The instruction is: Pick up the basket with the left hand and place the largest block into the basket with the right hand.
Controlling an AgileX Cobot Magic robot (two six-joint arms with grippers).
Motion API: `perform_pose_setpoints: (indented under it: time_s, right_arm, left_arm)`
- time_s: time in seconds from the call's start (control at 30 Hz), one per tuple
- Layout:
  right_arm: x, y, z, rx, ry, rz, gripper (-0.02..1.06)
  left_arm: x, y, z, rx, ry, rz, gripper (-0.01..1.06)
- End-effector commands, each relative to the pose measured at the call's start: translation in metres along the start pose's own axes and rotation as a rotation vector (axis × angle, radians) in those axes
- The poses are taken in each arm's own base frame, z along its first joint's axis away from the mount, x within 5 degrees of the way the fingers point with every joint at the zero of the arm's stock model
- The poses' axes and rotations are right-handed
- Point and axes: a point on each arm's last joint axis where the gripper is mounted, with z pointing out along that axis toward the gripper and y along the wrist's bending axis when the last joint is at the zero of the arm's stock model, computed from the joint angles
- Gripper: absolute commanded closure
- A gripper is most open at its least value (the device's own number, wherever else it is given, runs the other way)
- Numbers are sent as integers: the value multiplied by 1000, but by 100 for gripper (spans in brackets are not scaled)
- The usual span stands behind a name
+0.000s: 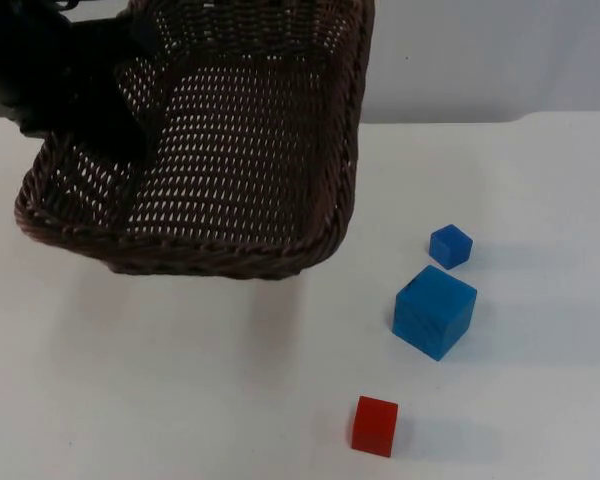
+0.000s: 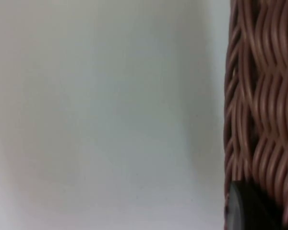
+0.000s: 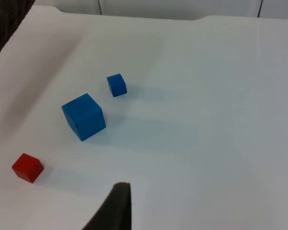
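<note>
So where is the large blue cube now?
In the top view the large blue cube stands on the white table at the right, between the small blue cube and the small red cube.

Basket (image 1: 230,150) left of three blocks (image 1: 435,310), raised above table (image 1: 130,400).

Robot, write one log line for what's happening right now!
left gripper: holding brown wicker basket off white table | large blue cube, small blue cube, red cube: on table | right gripper: above table

no text, labels or numbers readable — nothing at all.
</note>
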Motion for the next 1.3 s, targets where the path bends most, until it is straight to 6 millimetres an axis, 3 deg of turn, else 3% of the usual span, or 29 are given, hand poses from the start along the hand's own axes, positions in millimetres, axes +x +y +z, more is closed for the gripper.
perform_pose_setpoints:
  time_s: [0.0,0.53,1.0,1.27]
  right_arm:
    - [0,0,0,2,-6,1,-1]
    - [0,0,0,2,-6,1,-1]
    - [0,0,0,2,-6,1,-1]
    - [0,0,0,2,-6,1,-1]
  left_arm:
    - [5,-4,-4,13,-5,-25,105]
    - [46,-6,-20,11,25,-60,105]
    - [104,-3,-27,-5,72,-97,105]
    - [119,-3,-31,-1,75,-104,105]
